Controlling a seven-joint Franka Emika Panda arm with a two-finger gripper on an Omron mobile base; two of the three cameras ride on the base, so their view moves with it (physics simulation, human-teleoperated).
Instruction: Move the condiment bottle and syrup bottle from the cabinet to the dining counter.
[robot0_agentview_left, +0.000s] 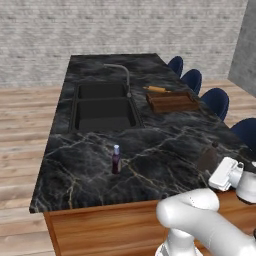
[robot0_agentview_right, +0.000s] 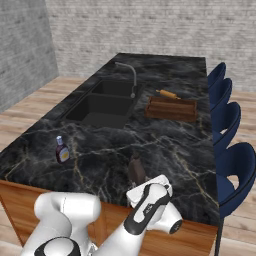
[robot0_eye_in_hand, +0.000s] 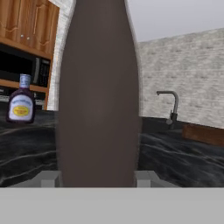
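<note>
tool (robot0_agentview_right: 142, 186) sits low at the near edge of the table (robot0_agentview_left: 165, 145), jaws set either side of the syrup bottle (robot0_eye_in_hand: 99, 96) and gripping it. in the hand view the brown bottle stands upright right in front of the camera, between the two finger tips (robot0_eye_in_hand: 49, 178). in the right base view the syrup bottle (robot0_agentview_right: 136, 170) stands upright on the marble just beyond the white hand; in the left base view it shows as a brown shape (robot0_agentview_left: 207, 159) at the table's right near side, just beside the hand. whether its base rests on the table or is just off it, cannot tell.

condiment bottle (robot0_agentview_left: 116, 160) stands upright on the table, left of the syrup bottle and well apart from it, near the front edge, short of the sink. pale cap up; label shows in the hand view (robot0_eye_in_hand: 21, 104).

further back: double sink (robot0_agentview_left: 102, 107) set into the marble, grey faucet (robot0_agentview_left: 122, 75) at its far right side. right of the sink a wooden tray (robot0_agentview_left: 171, 101), with a rolling pin (robot0_agentview_left: 156, 89) just behind it. blue stools (robot0_agentview_right: 225, 120) line the table's right side. wood cabinet (robot0_eye_in_hand: 30, 22) shows top left in the hand view, above a microwave (robot0_eye_in_hand: 24, 65). brick wall (robot0_agentview_left: 125, 25) at the back.
</note>
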